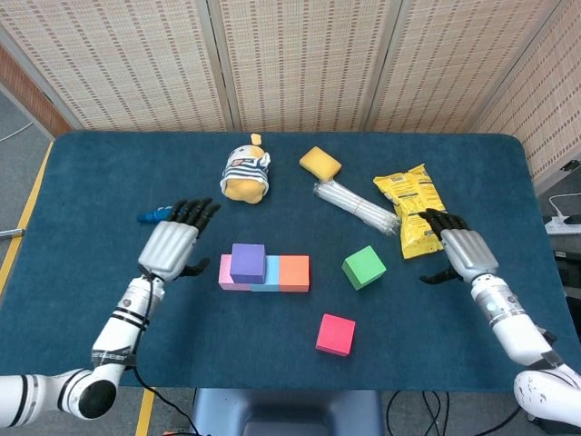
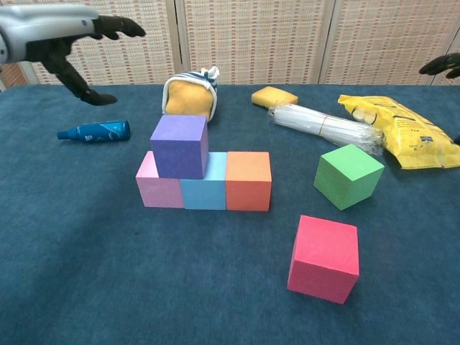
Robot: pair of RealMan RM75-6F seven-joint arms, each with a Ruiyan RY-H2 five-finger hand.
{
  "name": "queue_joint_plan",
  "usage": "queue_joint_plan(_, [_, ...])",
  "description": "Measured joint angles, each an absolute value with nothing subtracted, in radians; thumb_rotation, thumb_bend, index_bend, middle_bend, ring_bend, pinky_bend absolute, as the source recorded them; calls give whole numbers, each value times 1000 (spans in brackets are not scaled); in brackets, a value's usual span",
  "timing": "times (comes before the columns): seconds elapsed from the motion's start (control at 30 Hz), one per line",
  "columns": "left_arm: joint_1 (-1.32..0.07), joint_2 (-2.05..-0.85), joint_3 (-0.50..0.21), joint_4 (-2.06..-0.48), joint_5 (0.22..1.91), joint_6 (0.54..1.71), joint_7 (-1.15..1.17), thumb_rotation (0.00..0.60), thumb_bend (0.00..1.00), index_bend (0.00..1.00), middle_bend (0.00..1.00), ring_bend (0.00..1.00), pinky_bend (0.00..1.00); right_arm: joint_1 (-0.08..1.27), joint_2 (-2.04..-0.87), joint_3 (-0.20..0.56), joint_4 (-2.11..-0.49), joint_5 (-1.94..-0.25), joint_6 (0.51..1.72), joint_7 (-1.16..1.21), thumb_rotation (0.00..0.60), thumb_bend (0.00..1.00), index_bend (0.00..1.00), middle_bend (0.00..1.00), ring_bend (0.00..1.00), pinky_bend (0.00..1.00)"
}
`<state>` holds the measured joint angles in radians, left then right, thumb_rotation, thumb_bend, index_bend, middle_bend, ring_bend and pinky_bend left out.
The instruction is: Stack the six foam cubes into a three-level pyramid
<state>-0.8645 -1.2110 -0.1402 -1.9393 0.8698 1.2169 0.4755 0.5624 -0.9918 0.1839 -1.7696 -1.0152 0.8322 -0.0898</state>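
1. Currently the base row of pink cube point(image 2: 157, 188), light blue cube point(image 2: 203, 191) and orange cube point(image 2: 249, 181) sits at frame centre on the counter point(image 2: 108, 273); the purple cube point(image 2: 180, 146) rests over the pink/blue seam.
2. Left hand point(image 1: 172, 245) is released, fingers spread, left of the stack, grasping nothing. Right hand point(image 1: 458, 250) is also empty, fingers apart, at right beside the yellow snack bag point(image 1: 416, 218).
3. Next piece, by my judgement: green cube point(image 2: 348, 175), loose to the right of the row; magenta cube point(image 2: 325, 257) lies lower right.
4. Advice: grip the green cube on opposite flat faces, lower it over the blue/orange seam, flush against purple, and release gently so the foam row does not shift.
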Motion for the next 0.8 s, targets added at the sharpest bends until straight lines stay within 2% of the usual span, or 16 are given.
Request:
queue_joint_plan(0.27, [-716, -1135, -96, -1872, 1020, 1259, 293, 600, 301, 90, 31, 0, 74, 661, -1086, 156, -1668, -1051, 749, -162, 600, 199, 181, 162, 0, 108])
queue_joint_plan(0.47, [-633, -1110, -57, -1834, 1121, 1281, 206, 600, 301, 107, 36, 0, 82, 714, -1191, 146, -1587, -1039, 733, -224, 600, 199, 317, 223, 21, 116])
queue_joint_plan(0.8, [-535, -1101, -34, -1795, 1219, 1304, 97, 600, 297, 114, 38, 0, 83, 780, -1336, 127, -1449, -996, 720, -297, 600, 199, 374, 259, 62, 118])
